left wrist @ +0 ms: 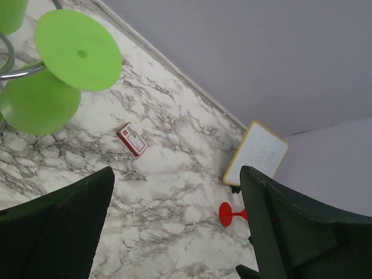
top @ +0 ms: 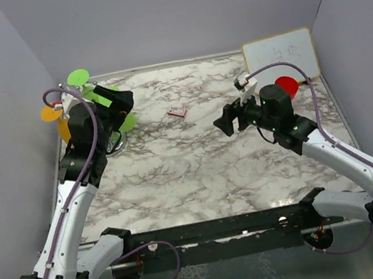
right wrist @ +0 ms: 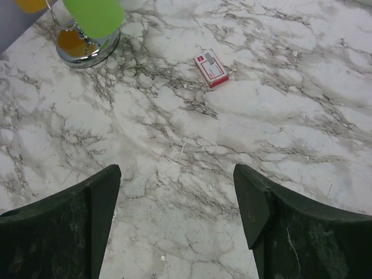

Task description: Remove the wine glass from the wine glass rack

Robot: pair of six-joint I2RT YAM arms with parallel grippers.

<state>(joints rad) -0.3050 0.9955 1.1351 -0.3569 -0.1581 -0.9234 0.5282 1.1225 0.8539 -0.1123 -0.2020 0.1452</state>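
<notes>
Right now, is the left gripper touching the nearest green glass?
Apart. The left wrist view shows bare marble between the left gripper and the green glass.

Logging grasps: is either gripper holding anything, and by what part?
Nothing is held. The left gripper is open near the green glasses on the rack; the right gripper is open above the table.

No legible text on whiteboard [top: 280, 58] or box [top: 177, 112]

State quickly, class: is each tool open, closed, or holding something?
Left tool: open, holding nothing.
Right tool: open, holding nothing.
</notes>
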